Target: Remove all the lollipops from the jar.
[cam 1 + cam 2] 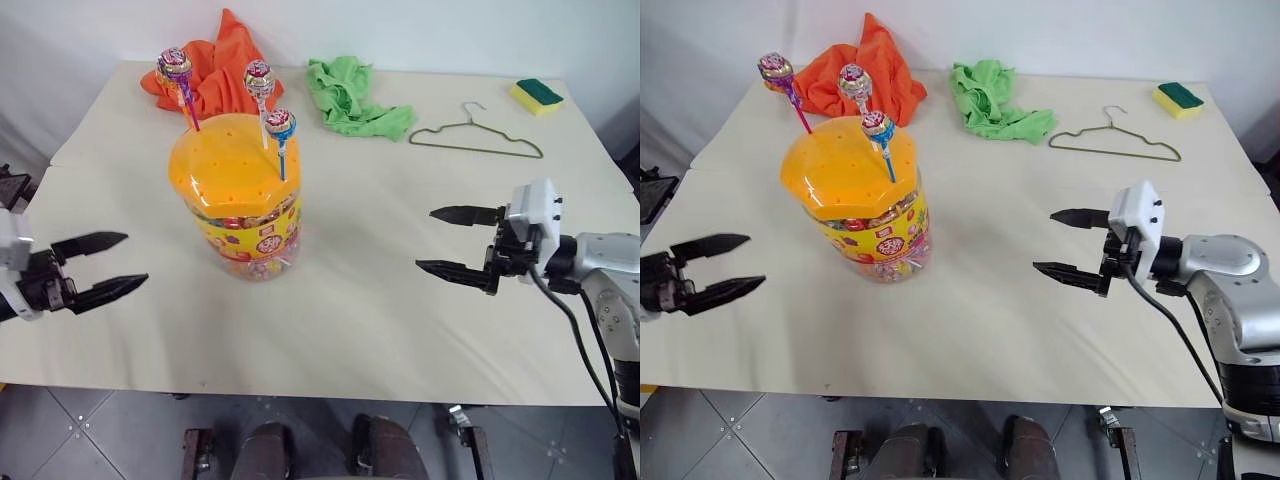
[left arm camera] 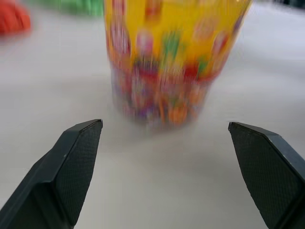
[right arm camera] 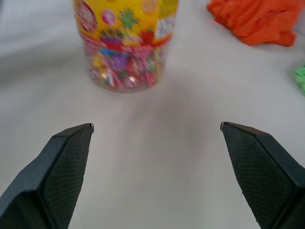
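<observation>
**Three lollipops up top, both hands flanking the jar**

Cream bench (image 1: 380, 330) against a white wall, nothing picked yet. Starting from the hands: the left hand (image 1: 100, 268) hangs at the bench's left edge with its two black fingers spread wide and nothing between them, pointing in toward the middle. The right hand (image 1: 458, 243) mirrors it from the other side, fingers also wide apart and empty, aimed left. Both sit low, roughly level with the jar's label.

The jar (image 1: 243, 235) stands upright between them, a bit closer to the left hand as far as I can judge. Three lollipops are stuck in holes of its orange lid (image 1: 225, 160), sticks pointing up and leaning a little: a purple-stick one (image 1: 175, 64) at the back left, a white-stick one (image 1: 259, 77) in the middle, a blue-stick one (image 1: 279, 124) nearest the right side.

What the next move hangs on, I'd say: the sticks run near vertical and the candy heads sit well above both hands, so either hand has to rise first and then come in sideways to pinch a stick. The blue-stick one looks like the right hand's easiest pick; the purple-stick one suits the left.
</observation>
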Motion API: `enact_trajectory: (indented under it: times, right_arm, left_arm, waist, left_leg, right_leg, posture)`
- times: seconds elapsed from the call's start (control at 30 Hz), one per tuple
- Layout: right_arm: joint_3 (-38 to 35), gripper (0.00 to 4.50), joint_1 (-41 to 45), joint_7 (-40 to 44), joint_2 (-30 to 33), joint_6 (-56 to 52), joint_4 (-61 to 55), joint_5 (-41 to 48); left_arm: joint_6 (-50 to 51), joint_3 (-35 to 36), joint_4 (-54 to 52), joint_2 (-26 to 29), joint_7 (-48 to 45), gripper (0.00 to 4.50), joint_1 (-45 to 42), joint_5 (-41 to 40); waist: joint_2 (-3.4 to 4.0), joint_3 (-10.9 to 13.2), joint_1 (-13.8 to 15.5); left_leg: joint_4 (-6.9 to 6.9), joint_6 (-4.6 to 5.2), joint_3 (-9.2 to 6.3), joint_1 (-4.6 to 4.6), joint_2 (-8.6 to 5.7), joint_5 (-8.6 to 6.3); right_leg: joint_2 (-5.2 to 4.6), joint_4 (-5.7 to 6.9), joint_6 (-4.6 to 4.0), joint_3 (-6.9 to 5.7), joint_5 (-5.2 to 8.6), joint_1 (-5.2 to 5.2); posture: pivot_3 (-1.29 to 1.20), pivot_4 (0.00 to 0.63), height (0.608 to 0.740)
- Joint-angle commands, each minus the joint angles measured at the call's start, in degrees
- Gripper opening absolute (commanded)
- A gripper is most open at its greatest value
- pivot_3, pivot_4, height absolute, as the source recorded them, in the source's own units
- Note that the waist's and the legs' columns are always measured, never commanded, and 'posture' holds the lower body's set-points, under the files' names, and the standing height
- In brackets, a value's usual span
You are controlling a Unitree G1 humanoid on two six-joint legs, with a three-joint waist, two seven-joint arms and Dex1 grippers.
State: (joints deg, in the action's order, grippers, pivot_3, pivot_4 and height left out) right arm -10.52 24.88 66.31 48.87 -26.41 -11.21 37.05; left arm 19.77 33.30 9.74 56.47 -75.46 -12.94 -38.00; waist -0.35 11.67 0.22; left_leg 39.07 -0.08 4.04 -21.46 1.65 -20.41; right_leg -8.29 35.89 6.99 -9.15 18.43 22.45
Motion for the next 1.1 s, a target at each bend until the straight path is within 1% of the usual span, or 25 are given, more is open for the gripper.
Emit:
enact_trajectory:
  times: [0.03,0.13,0.23,0.4,0.53,0.57,0.67,0.77,1.07,1.1]
  right_arm:
    - [-3.18,4.46,2.14,-0.39,0.55,-1.1,-2.29,3.34]
    - [-3.77,4.46,3.11,-1.53,0.19,-1.65,-2.7,4.17]
    - [-4.07,4.46,3.01,-2.25,0.27,-1.84,-3.37,4.54]
    - [-5.18,4.46,2.6,-3.88,0.29,-2.53,-5.04,5.7]
    - [-6.62,4.46,2.57,-5.95,0.21,-3.48,-6.67,7.35]
    - [-6.88,4.46,2.59,-6.35,0.2,-3.71,-6.93,7.69]
    - [-7.97,4.5,1.57,-7.5,0.78,-4.22,-8.38,8.33]
    - [-9.04,4.5,0.59,-8.3,1.12,-4.74,-9.51,8.86]
    - [-10.32,4.5,0.52,-10.26,1.28,-5.66,-11.28,10.01]
    - [-10.4,4.5,0.62,-10.5,1.31,-5.68,-11.36,10.1]
  left_arm:
    - [0.55,2.19,-0.16,1.8,-1.22,4.5,-4.7,-3.81]
    - [0.44,-0.89,4.04,1.83,0.16,4.5,-12.48,-2.97]
    - [-0.48,-4.37,7.81,1.1,-1.42,4.5,-19.15,-1.86]
    - [-5.52,-11.35,20.17,-2.07,-1.06,4.5,-33.97,3.36]
    - [-7.49,-15.15,28.61,-5.33,-1.84,4.5,-43.1,6.36]
    - [-7.81,-15.45,30.18,-5.9,-2.1,4.5,-44.64,6.72]
    - [-10.19,-18.74,35.83,-7.47,-2.25,3.93,-48.61,10.97]
    - [-12.46,-19.45,39.81,-8.66,-4.04,3.93,-51.4,12.3]
    - [-16.49,-20.15,48.88,-11.39,-4.17,3.93,-58.05,15.87]
    - [-16.79,-19.98,49.5,-11.68,-4.33,3.75,-58.63,15.95]
  waist:
    - [0.0,0.0,-0.1]
    - [-0.02,-0.01,-0.01]
    - [-0.03,-0.02,-0.15]
    - [-0.09,-0.05,-0.01]
    - [-0.1,-0.06,-0.14]
    - [-0.11,-0.06,-0.18]
    - [-0.12,-0.07,-0.27]
    - [-0.15,-0.09,-0.37]
    - [-0.2,-0.11,0.14]
    - [-0.2,-0.11,0.14]
  left_leg:
    - [0.01,0.0,0.01,0.0,-0.01,0.0]
    - [0.02,0.0,0.0,0.02,-0.02,0.0]
    - [0.03,0.01,0.03,0.02,-0.07,0.0]
    - [0.09,0.02,0.03,0.0,-0.1,-0.01]
    - [0.11,0.02,0.04,0.0,-0.12,-0.01]
    - [0.11,0.02,0.04,-0.01,-0.12,-0.01]
    - [0.13,0.04,0.04,-0.02,-0.12,-0.02]
    - [0.13,0.04,0.05,-0.02,-0.12,-0.02]
    - [0.27,0.09,0.03,-0.04,-0.14,-0.04]
    - [0.27,0.09,0.03,-0.05,-0.14,-0.04]
  right_leg:
    - [0.0,0.01,0.0,0.01,0.0,0.0]
    - [-0.01,0.07,0.0,-0.01,0.0,0.0]
    - [-0.01,0.08,0.0,0.01,0.0,0.0]
    - [-0.01,0.12,0.0,-0.02,0.0,0.01]
    - [0.0,0.13,0.0,-0.02,0.0,0.01]
    - [0.0,0.14,0.0,-0.04,0.0,0.02]
    - [0.0,0.13,0.0,-0.04,0.0,0.03]
    - [0.0,0.14,0.0,-0.06,0.0,0.04]
    - [-0.02,0.19,0.0,-0.06,-0.01,0.01]
    - [-0.02,0.19,0.0,-0.07,0.0,0.01]
  posture:
    - [0.0,0.15,0.74]
    - [0.0,0.15,0.74]
    - [0.0,0.15,0.74]
    - [0.0,0.15,0.74]
    - [0.0,0.15,0.74]
    - [0.0,0.15,0.74]
    - [0.0,0.15,0.74]
    - [0.0,0.15,0.74]
    - [0.0,0.15,0.74]
    - [0.0,0.15,0.74]
